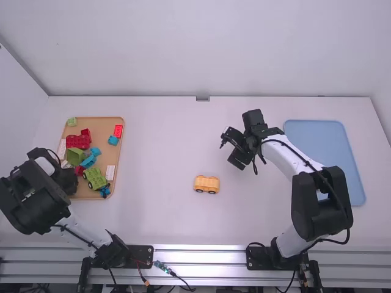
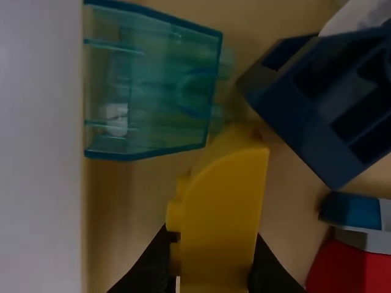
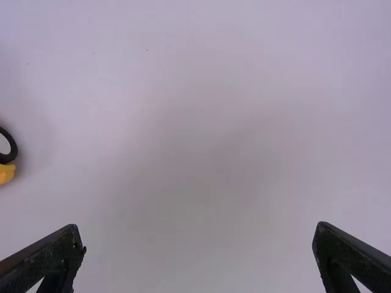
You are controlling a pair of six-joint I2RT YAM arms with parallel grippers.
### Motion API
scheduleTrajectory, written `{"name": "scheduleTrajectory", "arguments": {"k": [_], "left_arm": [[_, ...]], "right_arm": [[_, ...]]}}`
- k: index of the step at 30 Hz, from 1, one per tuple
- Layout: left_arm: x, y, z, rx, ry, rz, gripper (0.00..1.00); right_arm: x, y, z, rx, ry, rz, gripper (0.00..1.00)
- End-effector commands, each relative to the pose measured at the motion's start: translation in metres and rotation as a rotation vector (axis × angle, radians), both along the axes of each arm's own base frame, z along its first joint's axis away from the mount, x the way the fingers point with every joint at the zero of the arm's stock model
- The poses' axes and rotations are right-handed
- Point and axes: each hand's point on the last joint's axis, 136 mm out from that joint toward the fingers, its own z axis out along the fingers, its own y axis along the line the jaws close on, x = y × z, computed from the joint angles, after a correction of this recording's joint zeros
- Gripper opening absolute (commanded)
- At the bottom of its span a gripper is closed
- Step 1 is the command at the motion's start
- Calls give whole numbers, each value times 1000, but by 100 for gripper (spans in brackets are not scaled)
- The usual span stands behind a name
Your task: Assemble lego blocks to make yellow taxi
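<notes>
At the tray's near-left part, my left gripper is low over the loose blocks. The left wrist view has a curved yellow block upright between the fingers of that gripper, which is shut on it. A yellow car base with black wheels stands alone near the table's middle. Beyond it and to its right, my right gripper hangs above the table. In the right wrist view this gripper is open with nothing between its fingers, and part of the yellow car base shows at the left edge.
The brown tray holds several red, green, blue and white blocks. Close to the held block lie a clear teal block, a dark blue block and a red block. A light blue tray lies at the right, beyond the right arm.
</notes>
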Motion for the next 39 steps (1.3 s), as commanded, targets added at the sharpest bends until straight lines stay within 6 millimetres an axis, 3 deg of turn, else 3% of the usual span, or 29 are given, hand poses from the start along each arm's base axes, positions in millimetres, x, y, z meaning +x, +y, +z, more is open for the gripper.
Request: {"name": "scheduleTrajectory", "arguments": {"k": [1,12,21,26,29,31,33,38,39], "left_arm": [[-3,-1,-5,-19,24,0,2],[10,11,20,19,2,-94,1],[18,7,72,196,-28,-204,1],[49,-30,102,338,-194,-432,1],[72,-73,124,430,-328,-702,1],[86,-113,141,523,-409,-944,1],[91,-132,149,574,-434,-1065,1],[102,-235,181,841,-562,-1593,2],[102,-249,183,874,-577,-1656,2]], "right_arm": [[10,3,18,21,-46,-1,99],[15,5,20,47,-57,-51,99],[21,13,28,119,-56,-112,99],[24,24,38,179,-57,-85,99],[22,38,45,253,-47,-50,99],[24,51,54,346,-36,-66,99],[26,56,59,392,-30,-85,99],[32,68,75,566,35,-204,99],[31,69,76,584,46,-208,99]]}}
